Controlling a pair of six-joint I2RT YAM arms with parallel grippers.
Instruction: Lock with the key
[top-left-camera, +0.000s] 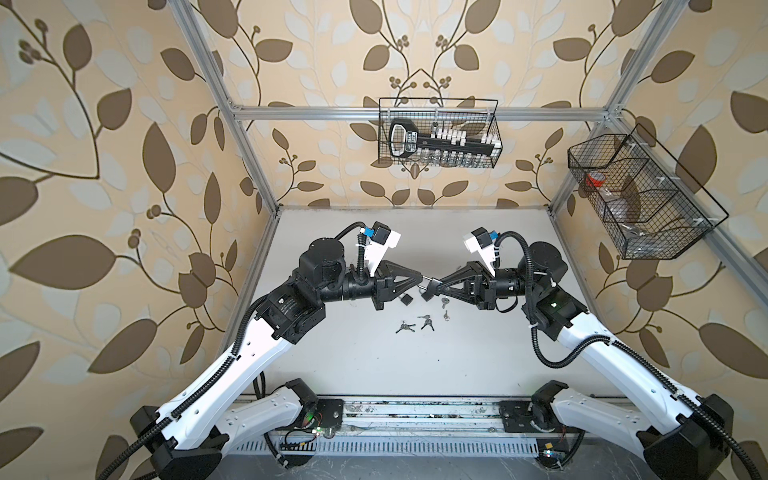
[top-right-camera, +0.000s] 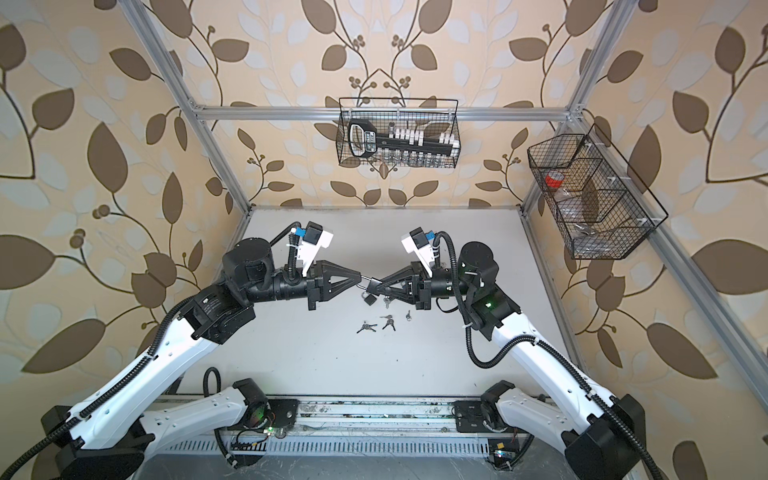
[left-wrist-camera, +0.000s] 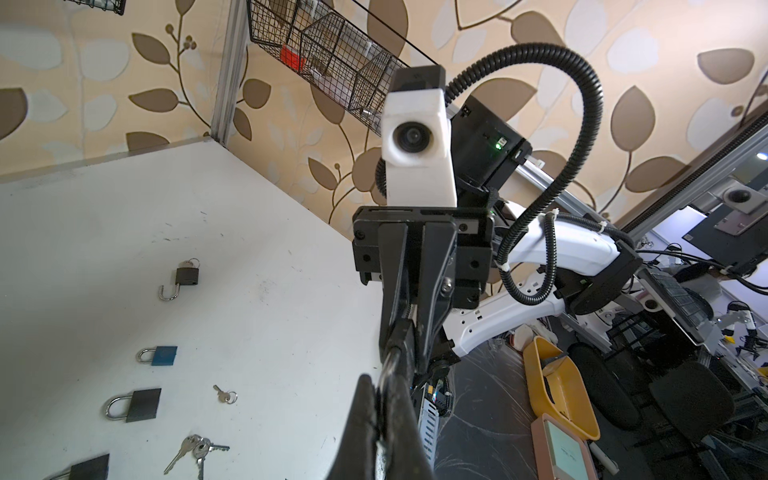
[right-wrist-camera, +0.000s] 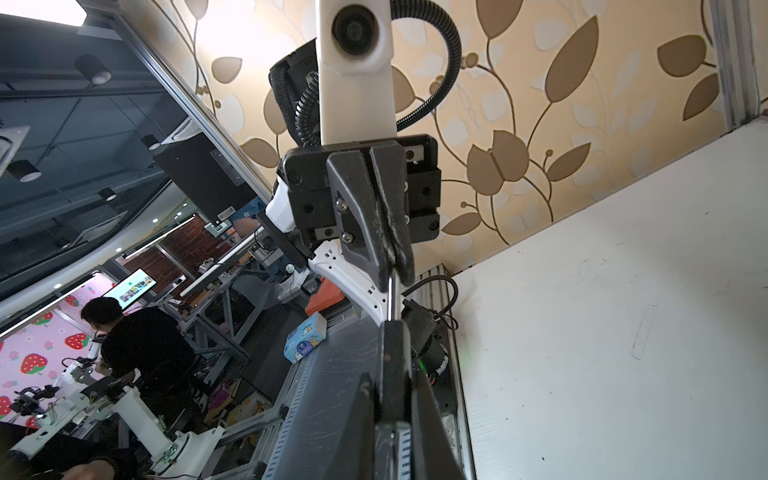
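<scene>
A black padlock (top-left-camera: 432, 286) (top-right-camera: 372, 286) hangs above the table's middle, held between both grippers. My right gripper (top-left-camera: 435, 285) (right-wrist-camera: 392, 374) is shut on the padlock's body (right-wrist-camera: 392, 345). My left gripper (top-left-camera: 421, 279) (left-wrist-camera: 379, 382) is shut on its silver shackle (right-wrist-camera: 390, 299) (left-wrist-camera: 388, 365), tip to tip with the right one. No key is in either gripper. Several keys lie on the table below: a bunch (top-left-camera: 405, 327) (left-wrist-camera: 195, 446), another bunch (top-left-camera: 426, 321) and a single key (top-left-camera: 445, 316) (left-wrist-camera: 224, 395).
More padlocks lie on the white table (top-left-camera: 374, 365): an open black one (left-wrist-camera: 185, 278), a blue one (left-wrist-camera: 160, 355) and a black one (left-wrist-camera: 135, 405). A wire basket (top-left-camera: 440, 133) hangs on the back rail and another basket (top-left-camera: 640, 195) on the right frame.
</scene>
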